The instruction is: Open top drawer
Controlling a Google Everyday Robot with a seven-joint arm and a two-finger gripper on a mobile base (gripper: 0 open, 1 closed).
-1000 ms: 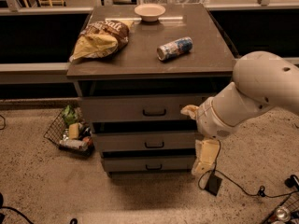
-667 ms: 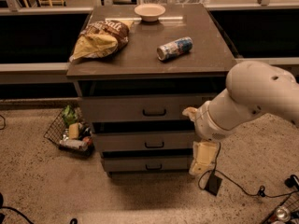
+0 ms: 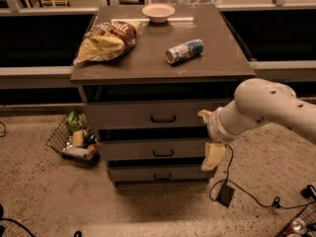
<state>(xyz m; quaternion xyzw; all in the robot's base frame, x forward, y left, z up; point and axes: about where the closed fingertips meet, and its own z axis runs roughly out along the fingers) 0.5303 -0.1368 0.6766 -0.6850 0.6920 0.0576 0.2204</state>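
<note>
The top drawer (image 3: pixel 128 115) is the widest grey-brown front, just under the cabinet top. Its small dark bar handle (image 3: pixel 163 118) is at centre. None of the drawer's inside shows. My gripper (image 3: pixel 210 135) is on a white arm that comes in from the right, at the right end of the drawer fronts. It is to the right of the handle and apart from it. Its cream fingers are spread: one fingertip (image 3: pixel 204 114) is by the top drawer's right edge, and the other finger (image 3: pixel 214 156) hangs beside the middle drawer. It holds nothing.
Two narrower drawer fronts (image 3: pixel 155 150) lie below. On the cabinet top (image 3: pixel 217 63) are a chip bag (image 3: pixel 104 41), a lying can (image 3: pixel 184 51) and a bowl (image 3: pixel 158 12). A wire basket of items (image 3: pixel 74 139) stands on the floor at left. A cable and a black box (image 3: pixel 226 194) lie at right.
The arm has swung left and down, nearer the cabinet's right side. The lower finger has come down a little. The drawers have not moved.
</note>
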